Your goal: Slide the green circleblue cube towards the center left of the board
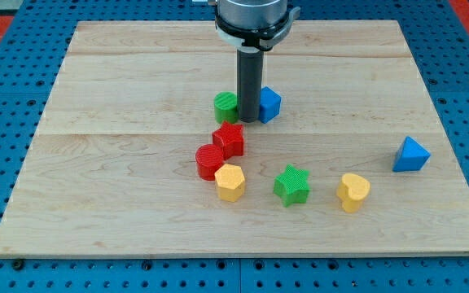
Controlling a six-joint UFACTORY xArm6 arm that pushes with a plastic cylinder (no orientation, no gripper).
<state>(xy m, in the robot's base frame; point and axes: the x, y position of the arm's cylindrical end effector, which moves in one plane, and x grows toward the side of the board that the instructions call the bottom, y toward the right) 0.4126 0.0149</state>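
Note:
The green circle block (225,107) sits near the board's middle, slightly toward the view's top. The blue cube (269,104) stands just to its right. My tip (248,120) is the lower end of the dark rod and stands between the two, close against both blocks. The rod hides part of each block's inner side.
A red star (230,139) and a red circle (209,161) lie just below the green circle. A yellow hexagon (230,181), a green star (291,185) and a yellow heart (352,191) line the lower middle. A blue triangle (410,155) lies at the right. The wooden board (96,163) fills the view.

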